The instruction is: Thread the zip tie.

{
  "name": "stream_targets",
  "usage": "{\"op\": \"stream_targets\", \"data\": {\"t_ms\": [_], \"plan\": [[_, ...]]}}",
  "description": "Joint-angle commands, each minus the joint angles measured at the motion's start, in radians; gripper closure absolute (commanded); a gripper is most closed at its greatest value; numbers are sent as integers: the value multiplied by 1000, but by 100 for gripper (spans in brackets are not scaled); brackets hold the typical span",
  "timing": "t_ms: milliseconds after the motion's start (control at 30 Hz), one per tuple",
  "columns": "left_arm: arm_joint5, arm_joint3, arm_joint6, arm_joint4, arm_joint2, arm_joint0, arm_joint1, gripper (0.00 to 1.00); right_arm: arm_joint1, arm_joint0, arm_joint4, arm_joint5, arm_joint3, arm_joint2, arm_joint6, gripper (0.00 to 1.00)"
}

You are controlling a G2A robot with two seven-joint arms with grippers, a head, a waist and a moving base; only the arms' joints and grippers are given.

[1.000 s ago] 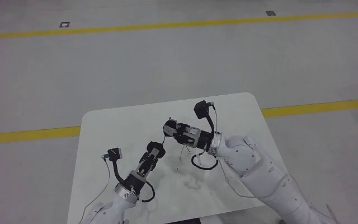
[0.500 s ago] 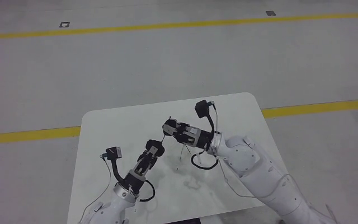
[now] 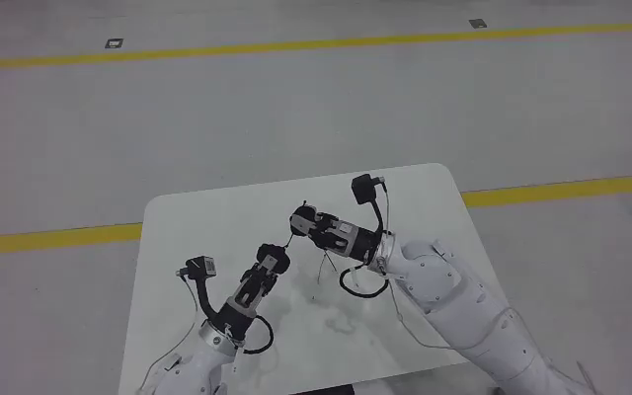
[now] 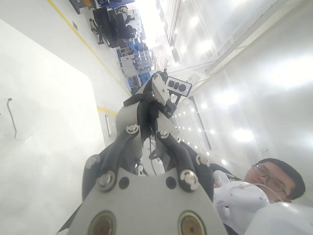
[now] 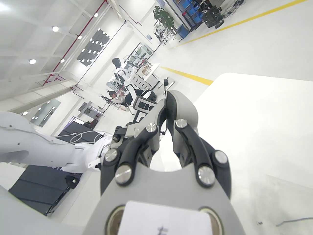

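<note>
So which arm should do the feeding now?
Probably right: the right end effector is shut on the tie, one end sticking out beyond it, close to the left end effector.

Top view: the left arm (image 3: 222, 331) enters from the lower left of the frame and the right arm (image 3: 434, 286) from the lower right, both angled toward the centre. The left end effector (image 3: 274, 260) and the right end effector (image 3: 300, 219) sit near each other, tips apart. The left fingers are pressed together; the right fingers pinch a zip tie (image 5: 166, 91).
</note>
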Motion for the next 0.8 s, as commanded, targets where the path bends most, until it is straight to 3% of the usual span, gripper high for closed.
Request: {"op": "stream_targets", "data": {"t_ms": [0,767], "plan": [[0,1,-4,-3,0,-1,0,100,1,1,3,0,0,0,-1,100],[5,10,-12,-3,11,-13,-2,100,15,3,19,0,1,-22,-2,100]]}}
